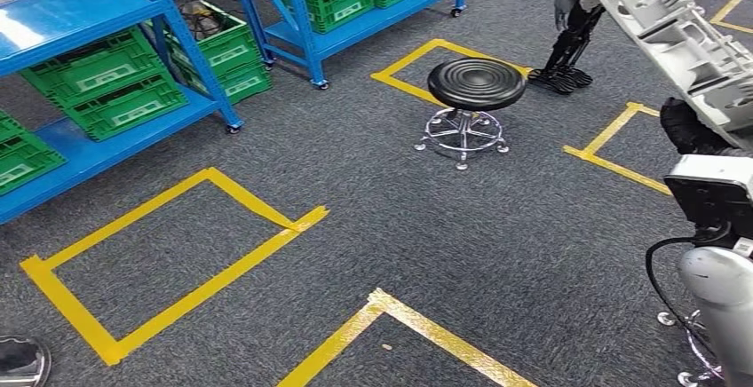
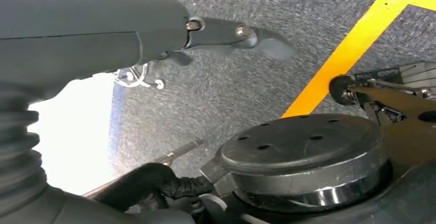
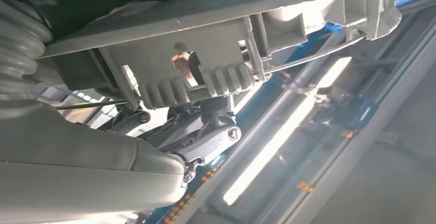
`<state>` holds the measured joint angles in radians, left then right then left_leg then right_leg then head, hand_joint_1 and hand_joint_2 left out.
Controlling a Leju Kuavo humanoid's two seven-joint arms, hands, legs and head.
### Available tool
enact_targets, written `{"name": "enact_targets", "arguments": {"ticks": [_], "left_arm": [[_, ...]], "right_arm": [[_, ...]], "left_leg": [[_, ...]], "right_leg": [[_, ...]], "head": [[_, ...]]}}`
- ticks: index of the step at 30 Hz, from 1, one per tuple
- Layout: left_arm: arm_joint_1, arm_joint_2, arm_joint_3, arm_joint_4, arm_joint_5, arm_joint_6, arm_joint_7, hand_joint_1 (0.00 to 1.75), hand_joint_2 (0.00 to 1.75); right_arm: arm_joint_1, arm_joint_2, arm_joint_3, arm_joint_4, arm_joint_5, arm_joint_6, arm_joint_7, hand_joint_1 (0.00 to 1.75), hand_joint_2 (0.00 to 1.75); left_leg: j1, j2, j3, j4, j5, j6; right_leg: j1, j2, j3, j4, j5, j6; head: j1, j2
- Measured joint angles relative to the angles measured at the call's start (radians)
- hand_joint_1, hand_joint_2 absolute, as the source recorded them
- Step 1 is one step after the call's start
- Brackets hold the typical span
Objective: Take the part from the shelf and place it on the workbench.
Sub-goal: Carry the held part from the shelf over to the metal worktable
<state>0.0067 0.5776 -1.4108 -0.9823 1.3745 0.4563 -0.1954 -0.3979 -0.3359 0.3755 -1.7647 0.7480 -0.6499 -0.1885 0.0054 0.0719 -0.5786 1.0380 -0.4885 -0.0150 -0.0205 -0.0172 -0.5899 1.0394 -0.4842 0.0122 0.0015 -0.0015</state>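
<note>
At the far right of the head view, the right hand point(image 1: 688, 127) holds the part point(image 1: 688, 36) up in the air — a long, pale grey ribbed casting that slants from the upper middle of the scene down toward the right edge. The right wrist view shows the same part point(image 3: 216, 44) from underneath, with that hand's thumb point(image 3: 203, 139) pressed against its ribbed edge and the fingers closed round it. Seen from its own wrist, the left hand point(image 2: 221, 36) hangs over grey carpet, its fingers stretched out and holding nothing.

On the floor ahead, a black round stool point(image 1: 476, 85) on a chrome wheeled base stands beside yellow floor tape point(image 1: 191, 254) marking out squares. Far left stand blue shelves point(image 1: 98, 50) loaded with green crates point(image 1: 115, 90) — more of both sit along the far side.
</note>
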Motion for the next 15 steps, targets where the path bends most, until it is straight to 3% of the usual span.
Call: {"name": "enact_targets", "arguments": {"ticks": [1, 3, 4, 5, 6, 7, 9, 11, 12, 13, 14, 15], "left_arm": [[0.0, 0.0, -0.001, -0.001, 0.002, 0.001, 0.0, 0.0, 1.75], [0.001, 0.0, -0.005, -0.002, 0.006, 0.004, -0.001, 0.0, 1.75], [0.001, -0.001, -0.008, -0.004, 0.008, 0.005, -0.002, 0.0, 1.75], [0.001, -0.001, -0.011, -0.005, 0.011, 0.007, -0.004, 0.0, 1.75], [0.001, -0.001, -0.014, -0.007, 0.014, 0.009, -0.005, 0.0, 1.75], [0.001, -0.001, -0.016, -0.009, 0.017, 0.01, -0.006, 0.0, 1.75], [0.0, 0.003, -0.018, -0.01, 0.021, 0.011, -0.008, 0.0, 1.75], [-0.001, 0.009, -0.023, -0.012, 0.024, 0.011, -0.01, 0.0, 1.75], [-0.002, 0.012, -0.024, -0.013, 0.025, 0.011, -0.01, 0.0, 1.75], [-0.003, 0.014, -0.025, -0.014, 0.025, 0.011, -0.011, 0.0, 1.75], [-0.005, 0.015, -0.026, -0.015, 0.025, 0.011, -0.012, 0.0, 1.75], [-0.007, 0.015, -0.027, -0.016, 0.026, 0.011, -0.012, 0.0, 1.75]], "right_arm": [[-0.001, 0.0, 0.0, 0.0, 0.002, 0.0, 0.0, 1.75, 1.75], [-0.001, 0.0, 0.0, 0.0, 0.009, 0.001, 0.002, 1.75, 1.75], [-0.001, 0.0, 0.0, 0.0, 0.014, 0.001, 0.004, 1.75, 1.75], [-0.001, 0.0, 0.0, 0.0, 0.02, 0.002, 0.006, 1.75, 1.75], [-0.001, -0.001, 0.0, 0.0, 0.027, 0.003, 0.009, 1.75, 1.75], [-0.002, -0.002, 0.0, 0.0, 0.033, 0.003, 0.012, 1.75, 1.75], [-0.005, -0.004, -0.001, 0.0, 0.043, 0.004, 0.016, 1.75, 1.75], [-0.012, -0.005, -0.002, 0.0, 0.048, 0.004, 0.018, 1.75, 1.75], [-0.014, -0.007, -0.003, 0.0, 0.05, 0.004, 0.018, 1.75, 1.75], [-0.016, -0.008, -0.003, 0.0, 0.051, 0.004, 0.019, 1.75, 1.75], [-0.016, -0.011, -0.004, 0.0, 0.051, 0.004, 0.019, 1.75, 1.75], [-0.017, -0.013, -0.005, 0.0, 0.052, 0.004, 0.019, 1.75, 1.75]], "left_leg": [[0.002, -0.019, -0.015, 0.038, -0.029, -0.003], [0.004, -0.054, -0.067, 0.169, -0.104, -0.005], [0.003, -0.06, -0.092, 0.232, -0.13, -0.003], [0.002, -0.063, -0.105, 0.267, -0.138, 0.001], [0.0, -0.065, -0.099, 0.263, -0.126, 0.008], [-0.003, -0.071, -0.076, 0.22, -0.096, 0.016], [-0.01, -0.115, -0.009, 0.086, -0.029, 0.041], [-0.015, -0.157, 0.026, 0.004, 0.0, 0.06], [-0.016, -0.162, 0.029, -0.007, -0.001, 0.064], [-0.019, -0.151, 0.031, -0.019, 0.002, 0.063], [-0.018, -0.137, 0.034, -0.033, 0.006, 0.061], [-0.017, -0.124, 0.038, -0.048, 0.011, 0.059]], "right_leg": [[0.0, 0.007, -0.003, -0.001, 0.004, -0.007], [0.003, 0.023, -0.012, -0.002, 0.011, -0.017], [0.006, 0.033, -0.017, -0.001, 0.015, -0.02], [0.009, 0.044, -0.021, -0.001, 0.018, -0.022], [0.013, 0.056, -0.023, -0.001, 0.021, -0.024], [0.016, 0.067, -0.024, -0.001, 0.023, -0.024], [0.017, 0.088, -0.025, -0.001, 0.027, -0.021], [0.011, 0.107, -0.034, -0.002, 0.035, -0.012], [0.007, 0.119, -0.04, -0.003, 0.041, -0.004], [0.004, 0.131, -0.046, -0.006, 0.047, 0.004], [0.003, 0.131, -0.053, -0.006, 0.049, 0.009], [0.004, 0.115, -0.063, 0.003, 0.042, 0.014]], "head": [[-0.001, 0.0], [-0.002, 0.0], [-0.002, 0.0], [-0.001, 0.0], [-0.001, 0.0], [-0.001, 0.0], [0.0, 0.0], [-0.002, 0.0], [-0.003, 0.0], [-0.006, 0.0], [-0.007, 0.0], [-0.006, 0.0]]}}
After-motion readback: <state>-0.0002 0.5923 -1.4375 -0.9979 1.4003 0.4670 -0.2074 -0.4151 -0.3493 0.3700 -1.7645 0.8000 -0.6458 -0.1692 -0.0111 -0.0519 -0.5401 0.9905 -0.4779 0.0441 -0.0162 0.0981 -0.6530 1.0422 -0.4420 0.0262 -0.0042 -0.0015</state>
